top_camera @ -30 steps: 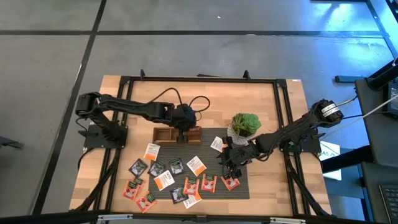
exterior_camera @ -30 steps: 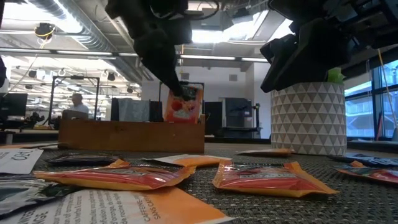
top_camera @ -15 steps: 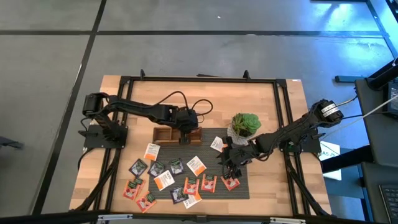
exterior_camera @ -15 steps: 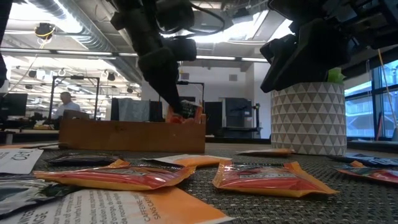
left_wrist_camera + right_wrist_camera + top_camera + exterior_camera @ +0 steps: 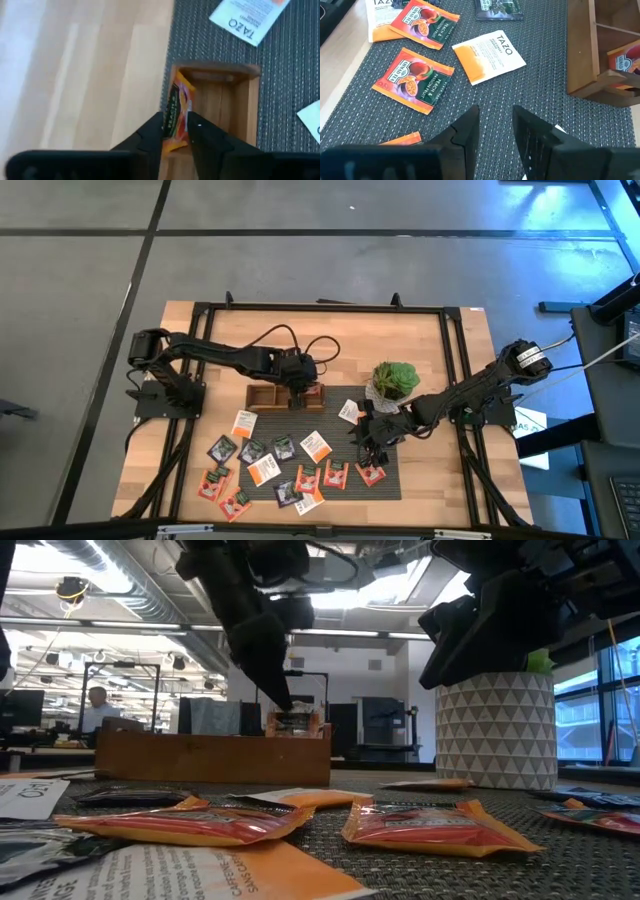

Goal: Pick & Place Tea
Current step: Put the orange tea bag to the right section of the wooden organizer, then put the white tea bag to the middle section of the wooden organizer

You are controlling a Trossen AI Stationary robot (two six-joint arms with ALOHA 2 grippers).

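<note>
While I watch from my station, the wooden counter carries a dark woven mat strewn with tea sachets, orange-red, dark and white-with-orange, lying flat and mostly apart from one another. A wooden tray sits at the mat's far edge, and a potted plant in a white patterned pot stands just beside it to the right. Behind the counter the low view shows an open office with ceiling lights, and a person seated far off.

My left arm reaches across to the tray, its left hand pointing down into the tray's end compartment, fingers opening to let go of an orange-red sachet standing on edge inside it. My right arm stretches inward, its right hand hovering low over the mat, fingers apart, near the loose sachets.
</note>
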